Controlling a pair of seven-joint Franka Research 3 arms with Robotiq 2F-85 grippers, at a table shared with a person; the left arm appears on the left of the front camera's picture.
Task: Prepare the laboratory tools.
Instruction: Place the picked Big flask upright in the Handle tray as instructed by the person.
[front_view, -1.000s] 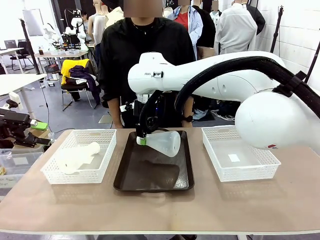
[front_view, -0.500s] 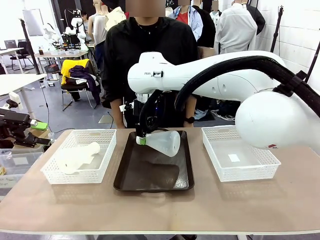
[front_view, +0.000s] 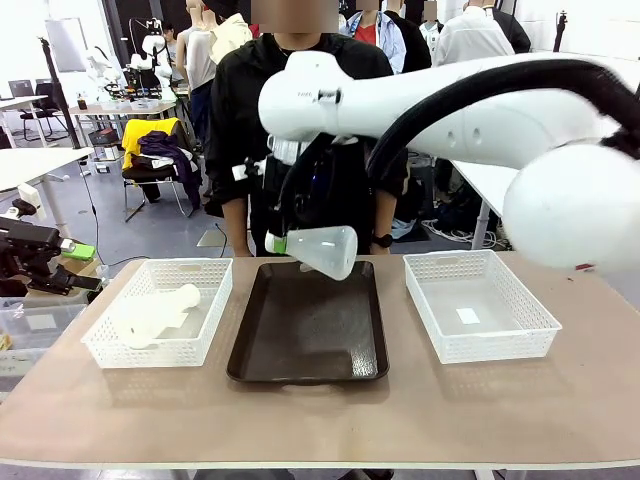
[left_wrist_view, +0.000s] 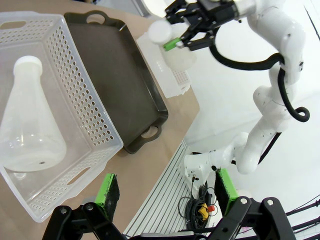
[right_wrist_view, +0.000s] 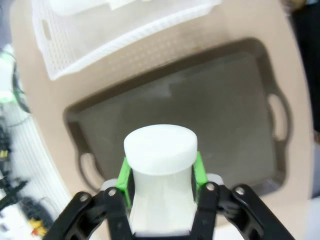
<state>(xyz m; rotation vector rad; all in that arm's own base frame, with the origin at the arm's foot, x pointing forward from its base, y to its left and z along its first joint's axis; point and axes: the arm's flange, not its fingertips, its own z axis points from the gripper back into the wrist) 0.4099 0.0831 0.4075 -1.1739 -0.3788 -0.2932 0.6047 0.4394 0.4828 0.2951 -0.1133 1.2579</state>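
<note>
Your worktop (front_view: 500, 400) is a tan board carrying 3 containers in a row: a white lattice left basket (front_view: 150, 355), a dark brown tray (front_view: 305, 378) in the middle and a matching right basket (front_view: 480, 345). A person in a black top (front_view: 240, 130) stands at the far side, behind the tray.

You have the right pincer (front_view: 278, 242) pinching the lifted flask (front_view: 325, 250) by its narrow neck. In the right wrist view the 2 green pads press on opposite sides of the neck, just under the white lip. This flask hangs on its side in the air above the far end of the tray, neck toward your left and wide base toward your right, clear of the tray floor. The tray lies directly beneath it in the right wrist view.

Your 2nd flask (front_view: 150, 315) lies on its side inside the left basket, its neck pointing toward the far right corner of that basket.

Your left pincer (left_wrist_view: 166, 192) is spread wide with nothing between its fingers. It sits off the left end of the worktop, looking over the left basket and the tray beyond it.
</note>
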